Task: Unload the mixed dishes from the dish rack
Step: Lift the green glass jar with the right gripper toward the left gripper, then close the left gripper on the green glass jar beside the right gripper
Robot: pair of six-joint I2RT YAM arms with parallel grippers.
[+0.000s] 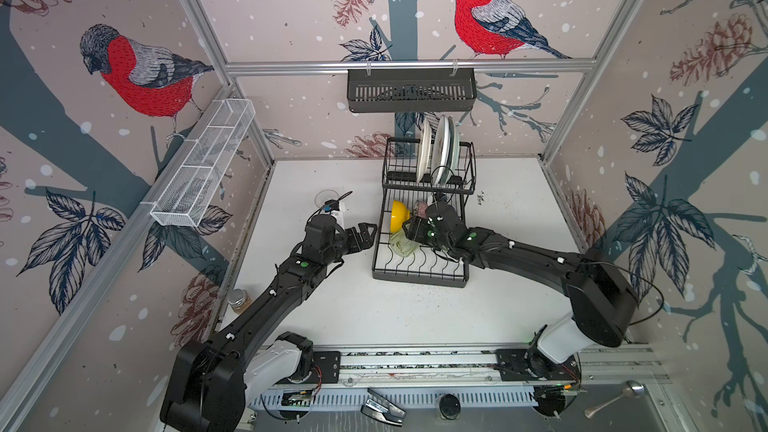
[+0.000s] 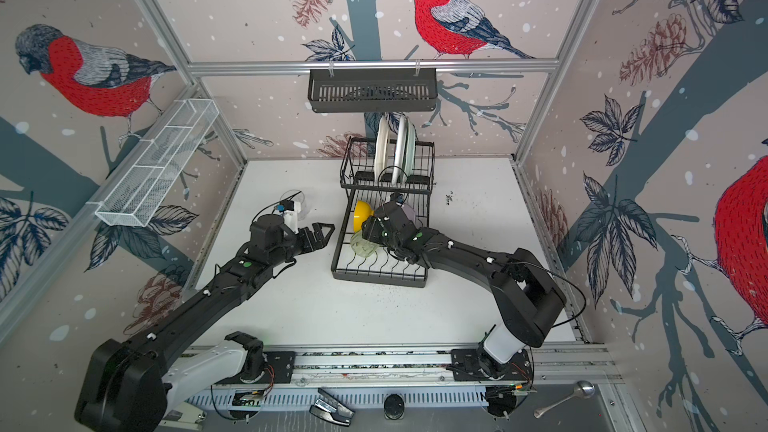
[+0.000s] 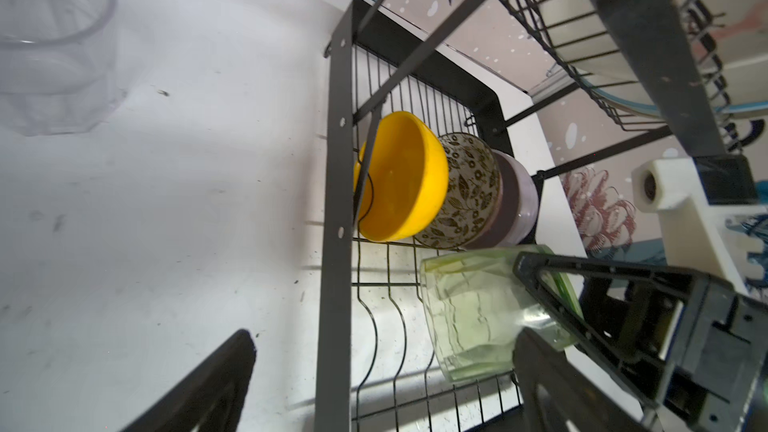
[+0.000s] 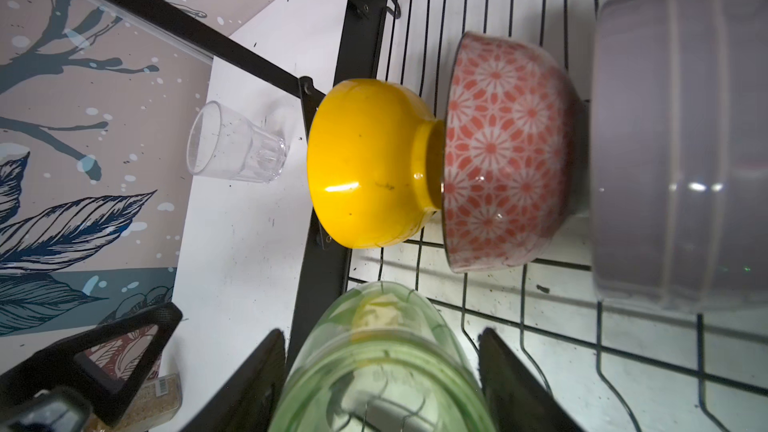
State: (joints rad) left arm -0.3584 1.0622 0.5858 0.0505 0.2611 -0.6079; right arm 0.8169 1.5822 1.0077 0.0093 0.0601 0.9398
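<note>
The pale-green tumbler (image 1: 402, 245) lies on its side in the dish rack (image 1: 419, 278) at the frame's centre, so we clamp it across with our right gripper (image 4: 381, 334), while our left gripper (image 1: 368, 236) hangs open left of the rack.

tray (image 1: 415, 268) — green tumbler (image 4: 382, 367) lying, three bowls (image 4: 507, 151) on edge | basket (image 1: 399, 182) — plates (image 1: 440, 147) upright | clear tumbler (image 4: 237, 147) beside dish rack (image 1: 419, 281)

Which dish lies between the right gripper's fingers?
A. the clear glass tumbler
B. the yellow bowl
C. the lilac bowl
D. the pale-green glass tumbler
D: in the right wrist view the pale-green glass tumbler lies on its side on the dish rack, with the black fingers of the right gripper on either side of it.
</note>
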